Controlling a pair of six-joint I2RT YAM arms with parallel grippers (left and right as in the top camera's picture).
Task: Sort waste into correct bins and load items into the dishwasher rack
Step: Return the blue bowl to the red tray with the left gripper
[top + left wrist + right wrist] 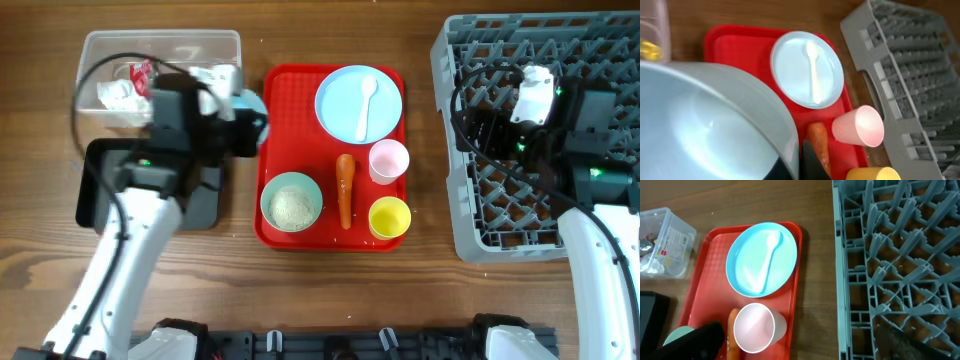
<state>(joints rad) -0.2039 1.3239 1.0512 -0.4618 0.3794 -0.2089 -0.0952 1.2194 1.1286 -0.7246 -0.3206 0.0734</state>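
The left gripper (246, 128) is closed on the rim of a light blue bowl (705, 130), at the left edge of the red tray (290, 110), just beside the clear tub (200, 45). On the tray are the second bowl (291, 202) with rice, the carrot (345, 190), the plate (340, 105) with the spoon (366, 100), the pink cup (388, 160) and the yellow cup (389, 217). The right gripper (475, 128) stands wide open over the dishwasher rack (600, 40). All rests on a wooden table (40, 280). The left arm covers much of the black tray (92, 195). From above, only an edge of the held bowl shows, but it is lifted.

label (672, 240) on clear tub (675, 214), print unreadable
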